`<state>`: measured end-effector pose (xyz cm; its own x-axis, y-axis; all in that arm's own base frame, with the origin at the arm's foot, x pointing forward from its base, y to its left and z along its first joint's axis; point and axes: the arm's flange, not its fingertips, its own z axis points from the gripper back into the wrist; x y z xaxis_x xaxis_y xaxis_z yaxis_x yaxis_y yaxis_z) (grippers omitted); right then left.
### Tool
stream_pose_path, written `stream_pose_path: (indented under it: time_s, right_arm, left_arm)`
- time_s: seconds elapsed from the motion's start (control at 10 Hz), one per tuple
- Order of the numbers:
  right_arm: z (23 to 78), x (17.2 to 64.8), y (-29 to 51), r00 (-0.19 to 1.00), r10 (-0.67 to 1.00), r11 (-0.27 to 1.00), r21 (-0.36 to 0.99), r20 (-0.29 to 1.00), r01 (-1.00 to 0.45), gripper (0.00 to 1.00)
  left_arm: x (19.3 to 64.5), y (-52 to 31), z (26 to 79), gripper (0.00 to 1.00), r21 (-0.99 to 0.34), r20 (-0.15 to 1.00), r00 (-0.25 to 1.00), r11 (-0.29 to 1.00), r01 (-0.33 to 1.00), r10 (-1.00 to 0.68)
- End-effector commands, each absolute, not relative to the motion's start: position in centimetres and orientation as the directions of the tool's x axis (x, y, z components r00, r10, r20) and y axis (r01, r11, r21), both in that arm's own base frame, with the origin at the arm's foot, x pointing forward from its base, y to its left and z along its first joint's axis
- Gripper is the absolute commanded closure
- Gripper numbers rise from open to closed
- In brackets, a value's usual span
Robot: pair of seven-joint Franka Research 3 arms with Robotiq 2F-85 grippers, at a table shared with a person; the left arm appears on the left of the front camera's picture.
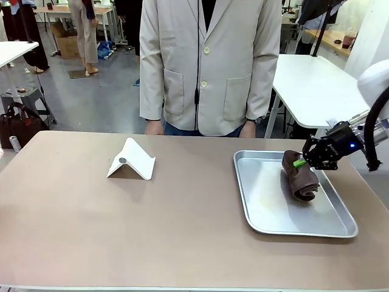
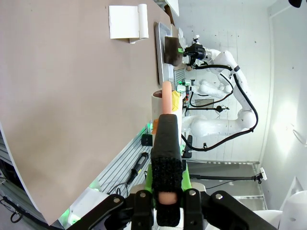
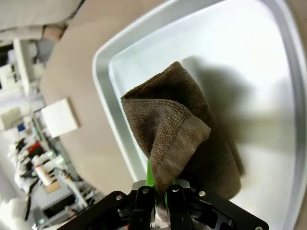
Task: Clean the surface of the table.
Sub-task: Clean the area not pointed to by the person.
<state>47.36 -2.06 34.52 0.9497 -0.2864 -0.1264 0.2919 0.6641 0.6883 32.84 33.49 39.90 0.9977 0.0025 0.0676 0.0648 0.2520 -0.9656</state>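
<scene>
- My left pincer [image 2: 166, 122] was closed finger to finger, out over the near edge. I could not tell that it held anything. I judged it best left parked there, since the wipe was a one-arm job.
- The surface [image 1: 73, 231] to be cleaned ran the full width in front of me, taupe-brown and mostly bare. I could make out no stain or crumbs on it, so I planned to cover the whole top instead of chasing one spot.
- A white folded stand [image 1: 130, 160] sat left of centre, toward the far side. My wipe would have to go around it or stop short, because a dragged cloth could easily push something that light.
- The person [image 1: 209, 61] stood at the far edge behind the middle, hands low by the surface, so I meant to keep long strokes away from that edge.
- The silver tray [image 1: 267, 207] lay on the right part of the surface, with the brown cloth [image 1: 301, 179] bunched in its far right half.
- My right pincer [image 1: 302, 163] was clamped on the cloth's upper fold, pinching only a corner. To do this step well I would lift straight up until the hanging cloth cleared the tray's rim, then carry it left, lower it flat and press lightly. A corner grip could slip under hard drag.
</scene>
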Motion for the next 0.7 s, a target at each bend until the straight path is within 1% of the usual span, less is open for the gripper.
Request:
stream_pose_path:
  time_s: [0.0,0.2,0.3,0.4,0.6]
  right_arm:
    - [34.5,46.4,-2.0,0.967,-0.21,0.565,0.789,-0.147,0.242,0.93]
    - [35.4,46.2,-1.0,0.975,-0.097,0.356,0.908,-0.201,0.222,0.93]
    - [36.1,46.1,-1.0,0.968,-0.037,0.208,0.946,-0.247,0.249,0.93]
    - [36.7,45.7,-1.4,0.964,-0.003,0.079,0.96,-0.267,0.267,0.93]
    - [37.8,44.6,-3.2,0.96,0.066,-0.107,0.954,-0.273,0.279,0.93]
  left_arm:
    - [32.8,33.3,40.4,0.78,-0.969,0.062,0.998,0.241,0.055,0.022]
    - [32.8,33.3,40.4,0.78,-0.969,0.062,0.998,0.241,0.055,0.022]
    - [32.8,33.3,40.4,0.78,-0.969,0.062,0.998,0.241,0.055,0.022]
    - [32.8,33.3,40.4,0.78,-0.969,0.062,0.998,0.241,0.055,0.022]
    - [32.8,33.3,40.4,0.78,-0.969,0.062,0.998,0.241,0.055,0.022]
